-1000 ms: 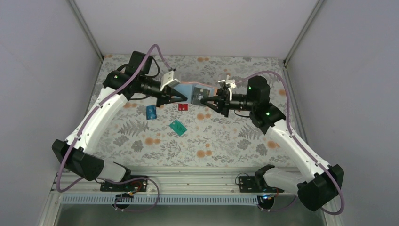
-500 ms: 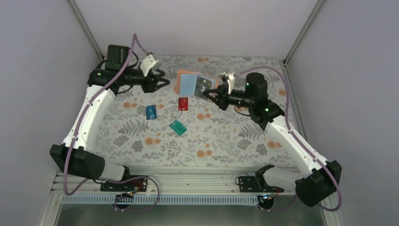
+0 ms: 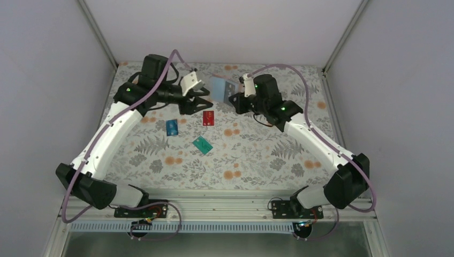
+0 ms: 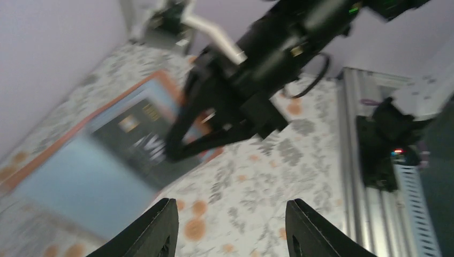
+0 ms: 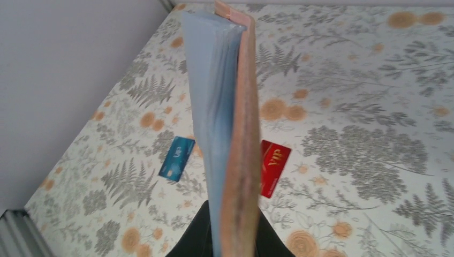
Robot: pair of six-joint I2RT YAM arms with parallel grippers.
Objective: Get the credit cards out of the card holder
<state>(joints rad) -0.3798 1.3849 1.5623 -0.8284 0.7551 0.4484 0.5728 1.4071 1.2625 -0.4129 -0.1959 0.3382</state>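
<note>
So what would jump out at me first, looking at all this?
Probably the right gripper at the far middle of the flowery table, clamped on a blue-and-orange card holder held up above it, with the left gripper open just beside it. Next, three loose cards lying nearer the arms' bases: a blue card, a red card and a teal card.

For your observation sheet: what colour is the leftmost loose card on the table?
Blue card; best seen in right wrist view.
</note>
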